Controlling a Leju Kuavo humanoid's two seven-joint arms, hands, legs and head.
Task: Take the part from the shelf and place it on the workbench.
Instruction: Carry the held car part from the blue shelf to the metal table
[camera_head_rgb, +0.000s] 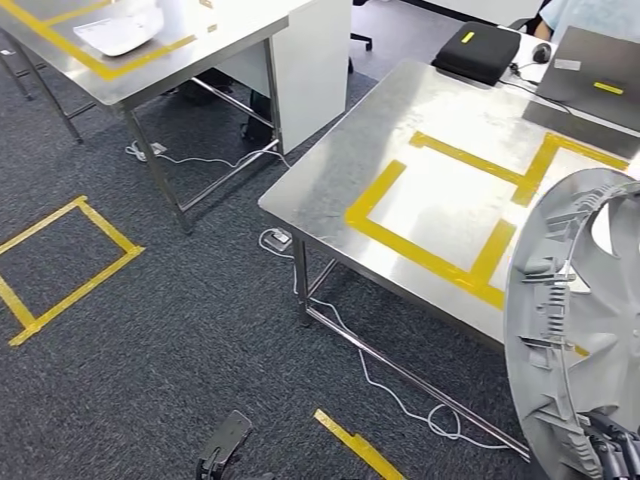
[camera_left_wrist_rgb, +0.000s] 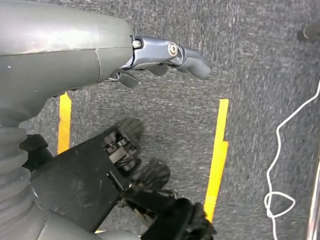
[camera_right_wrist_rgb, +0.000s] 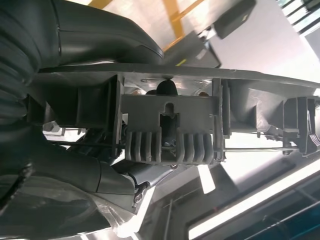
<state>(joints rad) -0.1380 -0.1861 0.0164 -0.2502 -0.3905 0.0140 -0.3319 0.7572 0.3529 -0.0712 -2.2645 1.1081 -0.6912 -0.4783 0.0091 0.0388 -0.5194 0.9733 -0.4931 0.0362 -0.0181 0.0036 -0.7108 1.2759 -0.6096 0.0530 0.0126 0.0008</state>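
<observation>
Grey ribbed part (camera_head_rgb: 577, 330) is gripped at its lower rim by right hand (camera_head_rgb: 615, 450), fingers (camera_head_rgb: 604, 455) clamped on it, beside the table (camera_head_rgb: 362, 160). Left hand (camera_left_wrist_rgb: 113, 55) is held over carpet, fingers (camera_left_wrist_rgb: 188, 60) loosely extended, nothing held.

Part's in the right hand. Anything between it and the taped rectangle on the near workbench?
Nothing visible. The grey round part, held by the right hand, hangs at the workbench edge; the taped rectangle is bare.

No legible text or labels
</observation>
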